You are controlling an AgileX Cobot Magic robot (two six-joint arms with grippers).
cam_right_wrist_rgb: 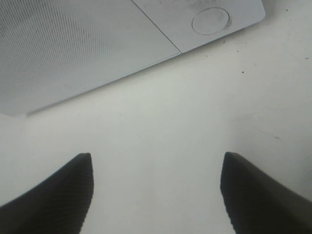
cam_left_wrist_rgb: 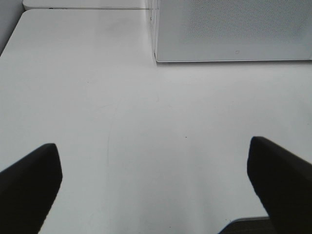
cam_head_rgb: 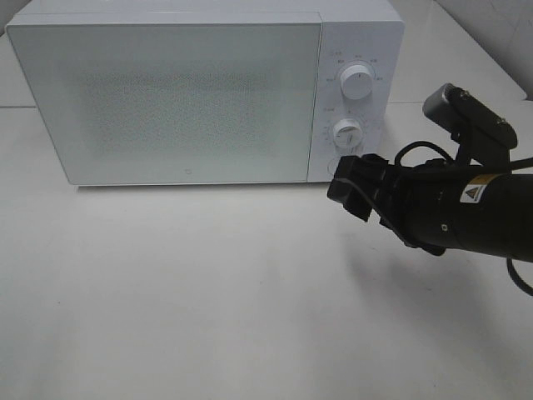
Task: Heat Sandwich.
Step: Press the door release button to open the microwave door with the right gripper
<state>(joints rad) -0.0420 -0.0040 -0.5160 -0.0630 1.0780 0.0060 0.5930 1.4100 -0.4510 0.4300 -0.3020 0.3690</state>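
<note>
The right gripper (cam_head_rgb: 354, 190) stands wide, holding nothing — boxy white microwave oven (cam_head_rgb: 183, 100), door shut, just ahead of its jaws; left gripper (cam_left_wrist_rgb: 152, 146) wide too.

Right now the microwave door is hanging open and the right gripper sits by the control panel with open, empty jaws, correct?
Not quite. The microwave door is shut, flush with the front, as the exterior high view shows. The rest holds: the right gripper sits by the control panel with open, empty jaws.
</note>
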